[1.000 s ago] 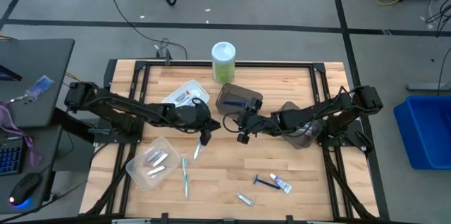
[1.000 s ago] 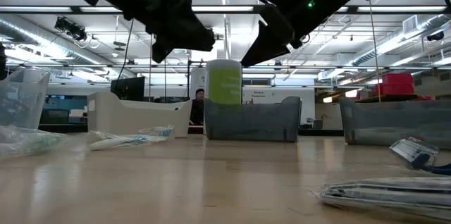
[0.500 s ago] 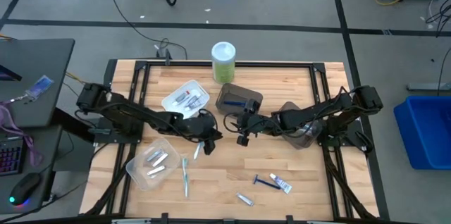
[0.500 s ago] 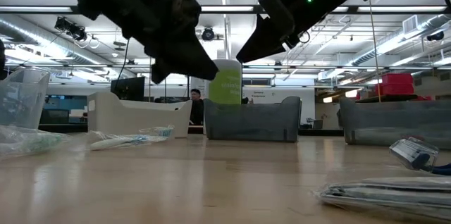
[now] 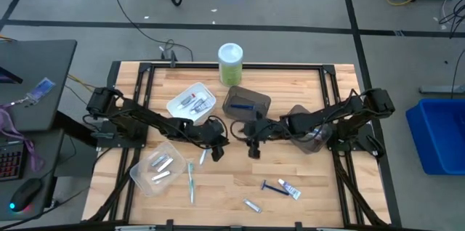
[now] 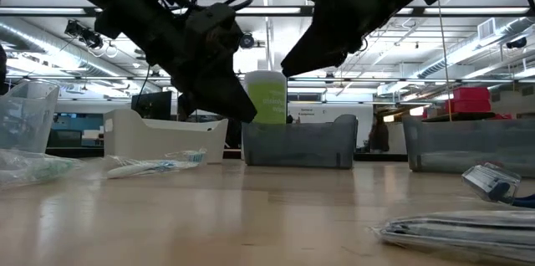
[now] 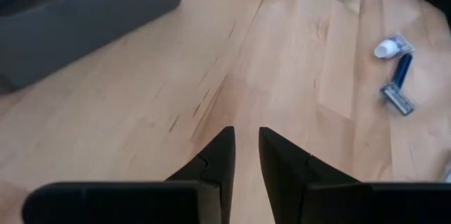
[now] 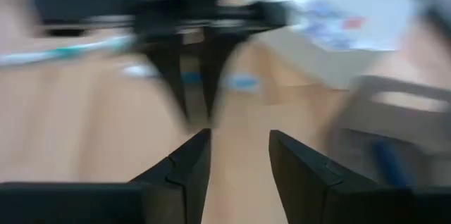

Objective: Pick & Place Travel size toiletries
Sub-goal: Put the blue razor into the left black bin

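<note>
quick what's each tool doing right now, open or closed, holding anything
Left tool: open narrowly, empty, above bare table.
Right tool: open, empty, mid-table.

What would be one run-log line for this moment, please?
left claw: open, empty, mid-table | right claw: open, empty, facing it | toothbrush: on table beside clear bin | razor: on table

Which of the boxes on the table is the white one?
The white bin, holding little tubes, sits next to the green canister. The bin beside it and the one under the right arm are dark grey, and the one by the toothbrushes is clear.
</note>
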Controlling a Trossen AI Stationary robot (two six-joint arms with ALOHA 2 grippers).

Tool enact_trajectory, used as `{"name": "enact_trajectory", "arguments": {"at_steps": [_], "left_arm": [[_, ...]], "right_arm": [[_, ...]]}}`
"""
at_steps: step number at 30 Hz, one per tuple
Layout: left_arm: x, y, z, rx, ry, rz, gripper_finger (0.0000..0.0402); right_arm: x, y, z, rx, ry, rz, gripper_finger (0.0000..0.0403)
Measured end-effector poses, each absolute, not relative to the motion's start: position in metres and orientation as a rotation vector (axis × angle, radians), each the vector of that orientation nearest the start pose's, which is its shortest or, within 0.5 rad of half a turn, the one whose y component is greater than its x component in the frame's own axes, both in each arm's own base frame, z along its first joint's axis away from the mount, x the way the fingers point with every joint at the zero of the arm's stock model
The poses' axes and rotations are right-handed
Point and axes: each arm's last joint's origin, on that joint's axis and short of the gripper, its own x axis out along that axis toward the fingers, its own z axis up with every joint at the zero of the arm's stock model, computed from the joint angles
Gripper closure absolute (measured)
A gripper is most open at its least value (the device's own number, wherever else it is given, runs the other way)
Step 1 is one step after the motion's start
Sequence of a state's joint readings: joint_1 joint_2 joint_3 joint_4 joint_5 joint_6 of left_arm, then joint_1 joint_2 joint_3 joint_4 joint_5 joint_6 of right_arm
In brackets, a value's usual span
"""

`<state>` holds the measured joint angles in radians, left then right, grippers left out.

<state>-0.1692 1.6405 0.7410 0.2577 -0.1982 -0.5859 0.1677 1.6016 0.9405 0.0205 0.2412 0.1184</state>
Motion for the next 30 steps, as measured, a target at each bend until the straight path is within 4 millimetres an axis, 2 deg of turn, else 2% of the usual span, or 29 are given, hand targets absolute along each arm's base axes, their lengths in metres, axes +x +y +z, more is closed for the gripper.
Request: {"name": "enact_trajectory", "arguments": {"at_steps": [5,8,12,17,23,26,30], "left_arm": [[0.312,-0.047,0.155,-0.422,0.597,0.200,0.0329],[0.312,-0.047,0.156,-0.373,0.592,0.203,0.0329],[0.313,-0.046,0.157,-0.326,0.562,0.224,0.0329],[0.313,-0.045,0.158,-0.318,0.546,0.250,0.0329],[0.314,-0.045,0.159,-0.327,0.533,0.259,0.0329],[0.314,-0.045,0.159,-0.327,0.533,0.261,0.0329],[0.314,-0.045,0.159,-0.327,0.533,0.261,0.0329]], "right_arm": [[0.324,0.082,0.204,0.100,0.686,0.167,0.0259],[0.314,0.104,0.200,0.145,0.759,0.238,0.0262],[0.293,0.130,0.190,0.172,0.941,0.303,0.0259],[0.263,0.160,0.181,0.193,1.129,0.310,0.0240],[0.240,0.187,0.175,0.173,1.126,0.281,0.0203],[0.236,0.191,0.165,0.155,1.115,0.185,0.0189],[0.243,0.196,0.148,0.179,1.112,0.130,0.0186]]}}
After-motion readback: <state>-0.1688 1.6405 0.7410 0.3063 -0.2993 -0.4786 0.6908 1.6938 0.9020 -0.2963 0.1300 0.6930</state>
